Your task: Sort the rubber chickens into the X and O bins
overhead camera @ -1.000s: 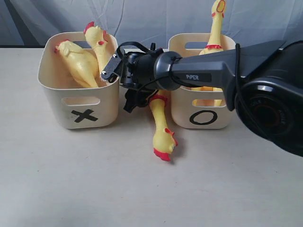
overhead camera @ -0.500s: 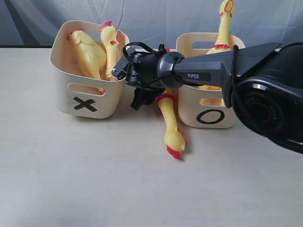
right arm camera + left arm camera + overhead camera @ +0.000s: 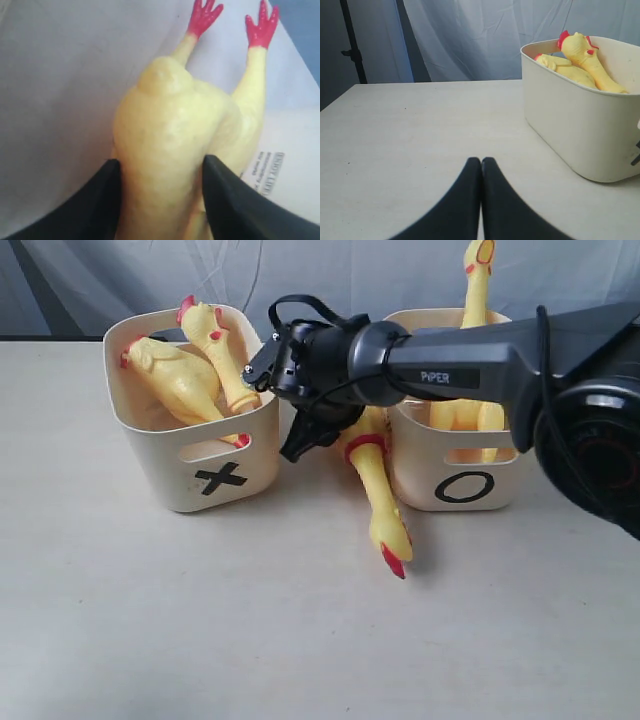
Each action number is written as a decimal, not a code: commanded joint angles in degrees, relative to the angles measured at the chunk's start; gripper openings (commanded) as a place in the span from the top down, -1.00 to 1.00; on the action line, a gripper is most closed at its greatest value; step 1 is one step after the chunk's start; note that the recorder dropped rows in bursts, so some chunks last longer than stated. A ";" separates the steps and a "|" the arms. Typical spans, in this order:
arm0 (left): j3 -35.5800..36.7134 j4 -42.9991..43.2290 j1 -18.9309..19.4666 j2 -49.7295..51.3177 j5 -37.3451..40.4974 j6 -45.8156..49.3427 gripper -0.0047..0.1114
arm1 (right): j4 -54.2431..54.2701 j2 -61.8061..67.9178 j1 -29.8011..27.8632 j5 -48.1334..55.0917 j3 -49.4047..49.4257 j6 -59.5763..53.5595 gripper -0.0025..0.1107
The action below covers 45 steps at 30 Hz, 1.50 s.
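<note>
My right gripper [image 3: 312, 430] reaches across the middle and is shut on the body of a rubber chicken [image 3: 378, 485] that hangs head down between the two bins, its beak near the table. In the right wrist view the fingers [image 3: 107, 200] press both sides of its yellow body [image 3: 167, 145], red feet pointing away. The X bin [image 3: 180, 475] holds two chickens [image 3: 175, 380] [image 3: 225, 355]. Another chicken [image 3: 472, 300] stands tall in the O bin [image 3: 420, 485]. My left gripper [image 3: 481, 161] is shut and empty over the table, beside the X bin [image 3: 570, 130].
A grey-blue cloth backdrop [image 3: 330, 275] hangs behind the bins. The pale table [image 3: 250, 640] stretches in front of them. A dark stand [image 3: 352, 45] rises at the far table edge in the left wrist view. The right arm's large joint [image 3: 600, 440] fills the right side.
The right gripper and its held chicken have shifted to the right and slightly up. The X bin now looks tilted, and both bins sit further right in the view.
</note>
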 commanded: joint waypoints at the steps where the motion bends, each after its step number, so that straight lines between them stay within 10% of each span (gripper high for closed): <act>1: -0.14 -0.59 -0.20 -0.30 -0.81 -0.38 0.92 | 0.27 -5.99 -0.39 -1.21 0.05 -0.31 0.97; 18: -0.14 -0.59 -0.20 -0.30 -0.81 -0.38 0.92 | -19.58 -24.11 0.58 -8.35 0.16 10.23 0.97; 45: -0.14 -0.36 -0.20 -0.30 -0.81 -0.38 0.92 | -47.89 -25.13 -17.44 -22.81 23.03 48.46 0.97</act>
